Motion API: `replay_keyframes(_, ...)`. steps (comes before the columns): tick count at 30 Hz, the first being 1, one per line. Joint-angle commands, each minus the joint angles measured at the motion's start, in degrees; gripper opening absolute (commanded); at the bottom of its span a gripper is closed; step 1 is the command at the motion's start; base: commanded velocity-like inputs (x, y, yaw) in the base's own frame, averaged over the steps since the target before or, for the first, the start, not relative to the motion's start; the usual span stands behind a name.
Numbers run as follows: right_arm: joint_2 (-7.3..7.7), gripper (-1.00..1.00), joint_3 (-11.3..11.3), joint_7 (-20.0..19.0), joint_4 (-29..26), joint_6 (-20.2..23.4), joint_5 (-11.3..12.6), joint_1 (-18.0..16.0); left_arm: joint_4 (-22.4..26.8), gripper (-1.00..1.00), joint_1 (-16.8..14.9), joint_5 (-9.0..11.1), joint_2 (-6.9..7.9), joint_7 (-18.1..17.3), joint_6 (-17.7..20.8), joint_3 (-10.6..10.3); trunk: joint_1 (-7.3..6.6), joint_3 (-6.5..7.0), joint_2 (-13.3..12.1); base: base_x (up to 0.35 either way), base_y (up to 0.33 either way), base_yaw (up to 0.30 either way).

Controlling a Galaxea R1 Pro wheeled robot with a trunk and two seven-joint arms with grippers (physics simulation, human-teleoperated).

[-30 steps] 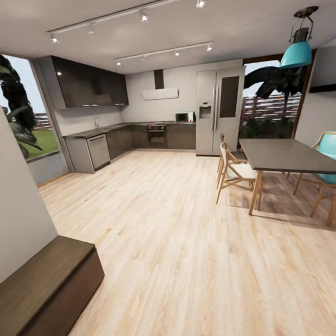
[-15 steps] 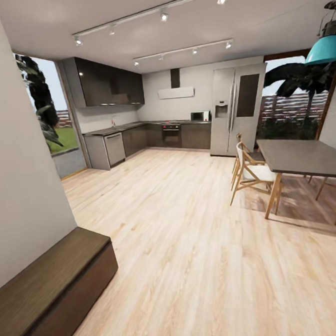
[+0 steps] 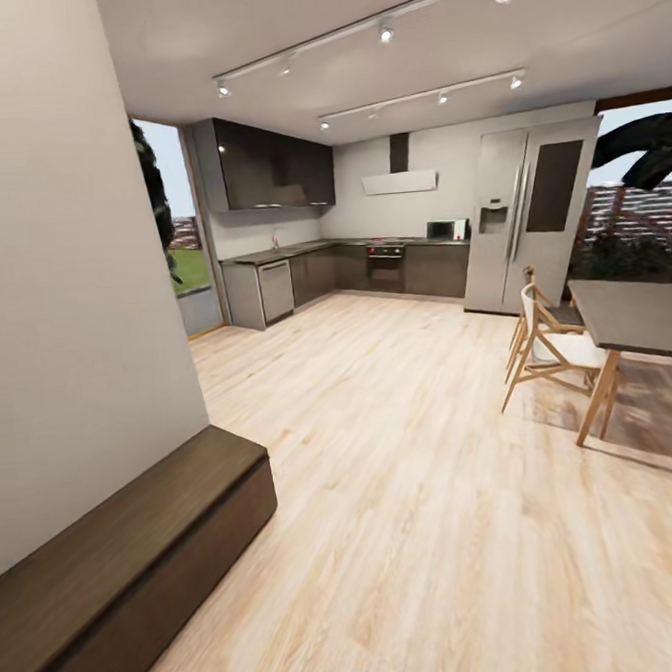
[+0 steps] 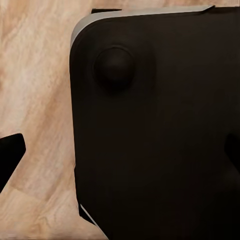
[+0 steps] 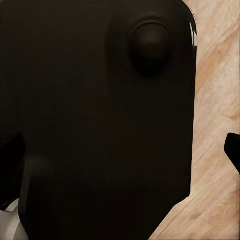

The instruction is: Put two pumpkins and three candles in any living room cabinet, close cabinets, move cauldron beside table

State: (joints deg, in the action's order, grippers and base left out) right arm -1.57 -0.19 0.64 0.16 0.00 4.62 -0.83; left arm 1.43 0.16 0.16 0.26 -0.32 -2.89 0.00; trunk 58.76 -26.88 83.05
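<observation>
Panning left, the head camera is bringing more of the long dark-brown cabinet (image 3: 141,560) against the wall into view. Pumpkins, candles and cauldron aren't visible yet. Whether either tool is open, I cannot tell. Better to keep turning slowly, scanning for them.

The head camera looks forward across an open room — cabinet (image 3: 131,561) near at lower left, kitchen (image 3: 351,265) far back, dining table (image 3: 640,315) at right. Both wrist cameras face straight down, close over the robot's black base (image 4: 155,140) — wood floor (image 5: 220,125) is what all three share.
</observation>
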Motion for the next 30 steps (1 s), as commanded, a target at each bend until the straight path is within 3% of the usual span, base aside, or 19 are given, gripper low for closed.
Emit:
replay_keyframes(1, -0.01, 1.00, 0.0, 0.1, 0.0, 0.0, 0.5, 0.0, 0.1, 1.00, 0.0, 0.0, 0.00, 0.0, -0.1, 0.0, -0.03, -0.05, 0.0, -0.223, 0.000, 0.275)
replay_keyframes(18, -0.01, 1.00, 0.1, 0.1, 0.0, 0.0, 0.3, 0.0, 0.1, 1.00, 0.0, 0.1, -0.09, 0.0, -0.1, 0.3, -0.03, -0.05, 0.0, -0.041, 0.000, 0.275)
replay_keyframes(30, -0.01, 1.00, 0.2, 0.1, 0.0, 0.4, 0.0, 0.0, 0.1, 1.00, 0.0, 0.1, 0.02, 0.0, -0.1, 0.1, -2.66, 2.11, -4.8, 0.000, 0.000, 0.275)
